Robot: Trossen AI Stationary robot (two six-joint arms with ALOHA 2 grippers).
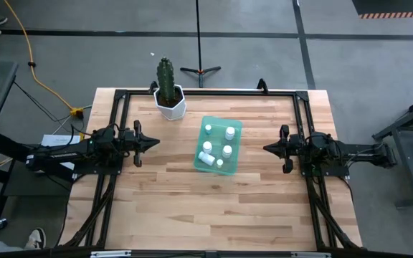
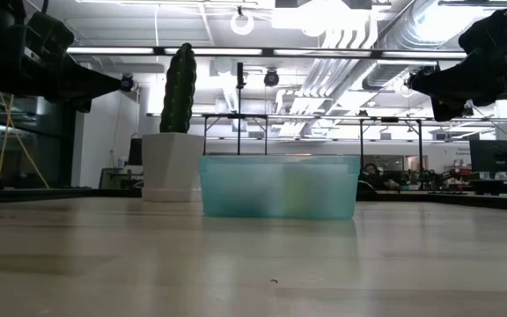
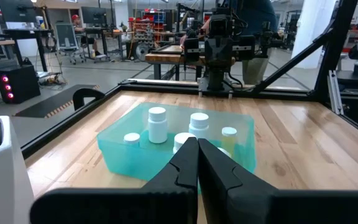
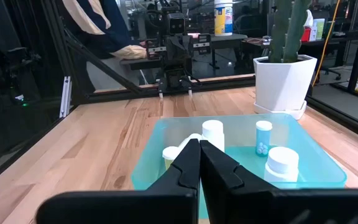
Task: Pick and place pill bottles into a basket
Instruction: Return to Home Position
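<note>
The teal-green basket (image 1: 218,145) rests flat on the wooden table near its middle. Several small white pill bottles (image 1: 230,132) are inside it, most upright on the basket floor and one lying on its side (image 1: 205,158). My left gripper (image 1: 156,141) hangs level above the table to the left of the basket, slightly open and touching nothing. My right gripper (image 1: 266,148) hangs level to the right of the basket, shut and touching nothing. Each wrist view looks over its fingertips (image 3: 197,142) (image 4: 199,143) at the basket (image 3: 123,155) (image 4: 303,149) and the bottles.
A white hexagonal pot with a green cactus (image 1: 170,100) stands at the far left of the table, just beyond the basket. A black frame (image 1: 206,92) runs along the table's edges. Bare wood lies in front of the basket toward the near edge.
</note>
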